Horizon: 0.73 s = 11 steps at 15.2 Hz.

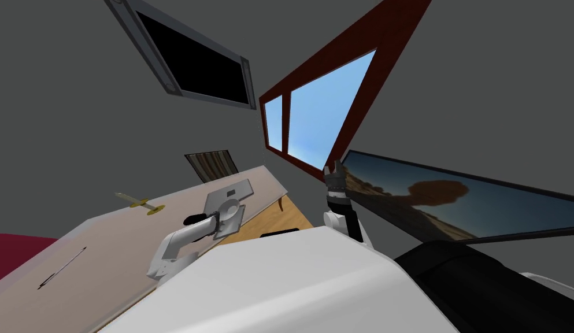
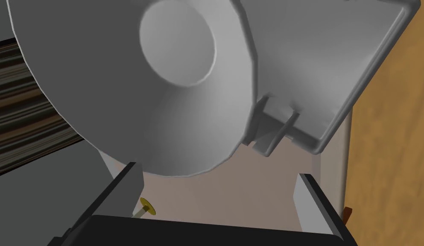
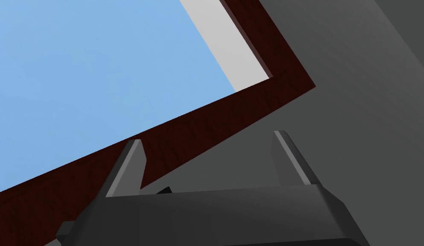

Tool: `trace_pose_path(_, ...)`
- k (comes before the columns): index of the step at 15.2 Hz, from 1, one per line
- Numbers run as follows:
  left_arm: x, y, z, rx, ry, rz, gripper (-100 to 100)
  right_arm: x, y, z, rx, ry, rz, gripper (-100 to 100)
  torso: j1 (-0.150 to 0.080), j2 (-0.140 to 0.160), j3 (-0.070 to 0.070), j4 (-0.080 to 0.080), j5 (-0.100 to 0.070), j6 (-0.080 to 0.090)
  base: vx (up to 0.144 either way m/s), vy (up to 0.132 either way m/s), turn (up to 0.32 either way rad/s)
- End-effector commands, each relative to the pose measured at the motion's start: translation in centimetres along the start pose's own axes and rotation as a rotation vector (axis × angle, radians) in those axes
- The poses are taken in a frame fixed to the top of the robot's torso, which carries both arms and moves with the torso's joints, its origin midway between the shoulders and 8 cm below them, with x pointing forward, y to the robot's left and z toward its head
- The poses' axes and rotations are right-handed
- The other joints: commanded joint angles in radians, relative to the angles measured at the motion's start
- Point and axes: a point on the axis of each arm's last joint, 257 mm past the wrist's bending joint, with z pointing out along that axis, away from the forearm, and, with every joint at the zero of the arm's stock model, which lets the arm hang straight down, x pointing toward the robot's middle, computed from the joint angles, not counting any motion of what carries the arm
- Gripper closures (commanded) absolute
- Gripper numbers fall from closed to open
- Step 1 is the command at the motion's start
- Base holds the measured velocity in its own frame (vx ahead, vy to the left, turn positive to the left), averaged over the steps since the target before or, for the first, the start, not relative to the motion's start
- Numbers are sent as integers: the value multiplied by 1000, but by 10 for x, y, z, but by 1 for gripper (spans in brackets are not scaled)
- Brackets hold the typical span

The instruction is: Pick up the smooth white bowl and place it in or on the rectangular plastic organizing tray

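Left arm (image 1: 181, 237) extends over the table (image 1: 106, 243) to bowl (image 1: 228, 208) and tray (image 1: 240, 188); right gripper (image 1: 334, 171) raised beside the window (image 1: 320, 110).

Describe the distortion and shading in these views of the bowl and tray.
Head view: the wide lens rolls everything, so the table slants. Left wrist view: the bowl looms close, shaded darker away from the tray. Right wrist view: no glare.

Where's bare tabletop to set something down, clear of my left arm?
Bare table runs between the yellow pin and the thin dark stick, and from the pin toward the tray. The far end is crowded: bowl, tray and left gripper, jaws open, bunch together there.
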Motion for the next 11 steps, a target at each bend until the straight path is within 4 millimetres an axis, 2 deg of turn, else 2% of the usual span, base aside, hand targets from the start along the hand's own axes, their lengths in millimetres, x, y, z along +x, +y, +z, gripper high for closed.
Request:
trace_pose_path(1, -3, -2, -5, -4, -2, -3, -100, 0, 0, 0, 0, 0, 0, 0, 0, 0, 0, 0, 0, 0, -8, 5, -29)
trace_pose_path(5, -11, -10, -24, -9, -8, -13, -100, 0, 0, 0, 0, 0, 0, 0, 0, 0, 0, 0, 0, 0, -7, 4, -41)
trace_pose_path(11, -10, -8, -21, -7, -6, -10, -100, 0, 0, 0, 0, 0, 0, 0, 0, -1, 0, 0, 0, 0, -1, 1, -3)
